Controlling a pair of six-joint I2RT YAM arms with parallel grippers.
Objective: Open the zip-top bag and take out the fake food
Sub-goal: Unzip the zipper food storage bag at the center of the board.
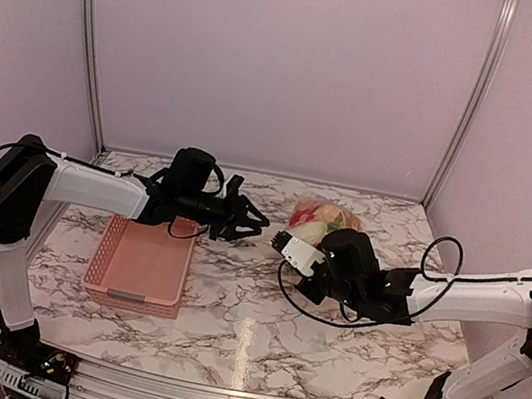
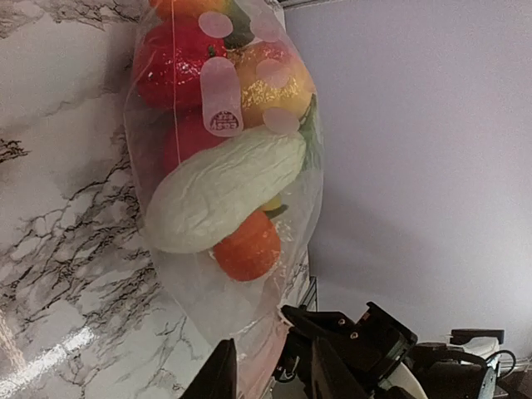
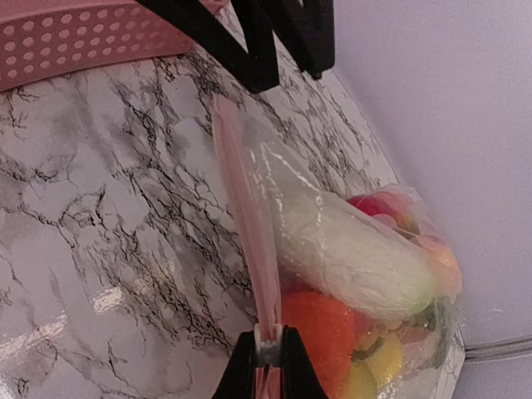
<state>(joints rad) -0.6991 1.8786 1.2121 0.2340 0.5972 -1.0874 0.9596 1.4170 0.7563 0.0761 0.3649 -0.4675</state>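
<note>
Zip-top bag [image 3: 349,249] edge in right tool [image 3: 268,347].

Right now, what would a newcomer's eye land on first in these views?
The zip-top bag, stuffed with red, orange, yellow and whitish fake food, sits at the far middle of the marble table. The right gripper pinches its pink zip strip; the left gripper stands open close by. A pink basket sits left of them.

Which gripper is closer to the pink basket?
Left. The left gripper is just past the far right corner of the pink basket; the right gripper is farther right, fingers shut on the zip-top bag.
</note>
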